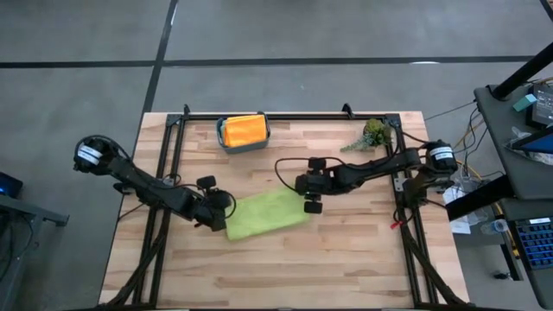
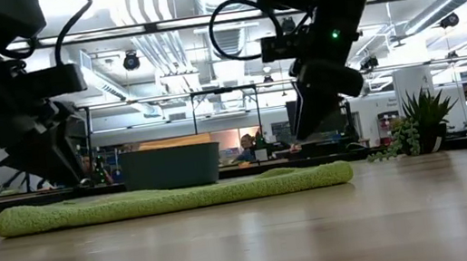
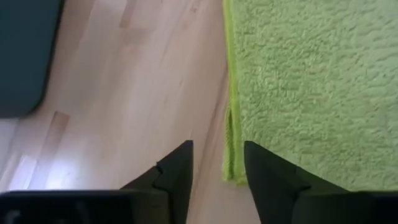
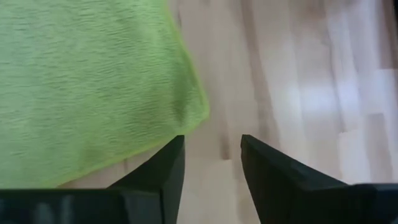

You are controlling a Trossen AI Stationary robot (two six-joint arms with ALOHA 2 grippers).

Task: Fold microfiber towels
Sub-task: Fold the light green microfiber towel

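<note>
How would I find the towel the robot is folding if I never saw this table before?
Look at the middle of the wooden table, between the two dark grippers, left and right, both open at its ends. The lime green towel lies flat there, the only cloth out on the bare wood; the orange one sits in the bin.

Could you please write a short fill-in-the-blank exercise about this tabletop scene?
1. The towel lying flat on the table is lime ____.
2. The teal bin holds an ____ cloth.
3. Both the left gripper and right gripper have their fingers ____.

Missing words: green; orange; open
</note>
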